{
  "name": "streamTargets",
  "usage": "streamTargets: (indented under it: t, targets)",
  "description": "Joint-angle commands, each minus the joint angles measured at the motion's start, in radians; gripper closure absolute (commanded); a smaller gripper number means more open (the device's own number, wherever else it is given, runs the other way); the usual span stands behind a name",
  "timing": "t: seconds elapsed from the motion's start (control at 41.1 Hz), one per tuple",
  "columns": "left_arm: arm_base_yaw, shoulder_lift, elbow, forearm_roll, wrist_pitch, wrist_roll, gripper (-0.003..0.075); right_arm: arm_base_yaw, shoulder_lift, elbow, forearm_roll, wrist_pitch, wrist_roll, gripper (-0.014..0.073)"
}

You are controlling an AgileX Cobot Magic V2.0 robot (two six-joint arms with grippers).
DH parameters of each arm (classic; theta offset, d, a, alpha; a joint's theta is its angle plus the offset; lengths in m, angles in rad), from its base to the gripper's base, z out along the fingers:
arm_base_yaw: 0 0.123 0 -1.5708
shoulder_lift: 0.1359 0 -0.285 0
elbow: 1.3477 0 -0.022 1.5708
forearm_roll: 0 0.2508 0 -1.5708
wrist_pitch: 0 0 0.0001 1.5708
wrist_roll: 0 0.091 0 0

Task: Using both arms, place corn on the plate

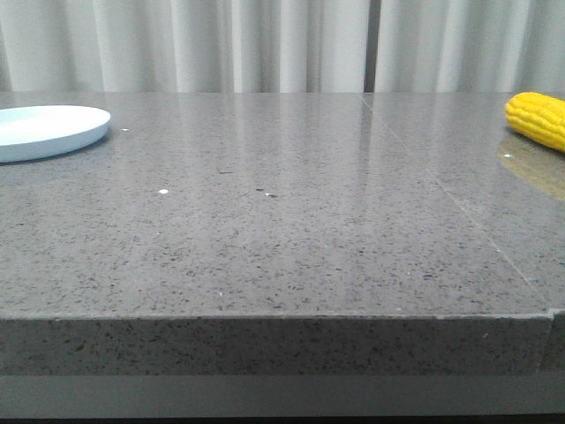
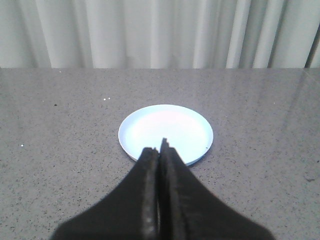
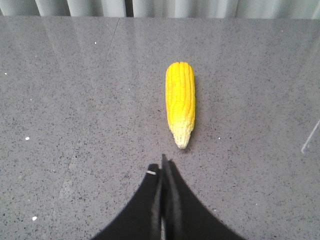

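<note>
Corn (image 3: 181, 102) lies untouched on your surface (image 1: 291, 221), well apart from the plate (image 2: 165, 132) — both arms' fingers closed, gripping nothing.

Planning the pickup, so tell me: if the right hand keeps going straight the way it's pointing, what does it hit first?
Most likely the corn. The right hand is shut and aimed nearly along the cob, whose pale tip faces it, slightly off to one side. Only bare table lies between them; how high the hand sits is unclear.

Table (image 1: 282, 238) – polished speckled grey stone, glossy; plate (image 2: 165, 131) – smooth plastic; corn (image 3: 181, 102) – bumpy, kernelled.
</note>
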Motion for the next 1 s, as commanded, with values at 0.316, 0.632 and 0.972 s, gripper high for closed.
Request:
streamTargets:
  t: [0.316, 0.632, 0.972]
  targets:
    - [-0.004, 0.034, -0.030, -0.007, -0.043, -0.008, 0.0701, -0.005, 0.068, -0.030, -0.004, -0.031, -0.010, 0.0464]
    - [-0.004, 0.065, -0.032, -0.005, -0.014, -0.006, 0.0124, -0.005, 0.074, -0.030, -0.004, -0.014, -0.019, -0.0043]
    - [-0.004, 0.302, -0.151, 0.011, 0.075, 0.022, 0.0122, -0.005, 0.074, -0.030, -0.003, -0.033, -0.014, -0.0042]
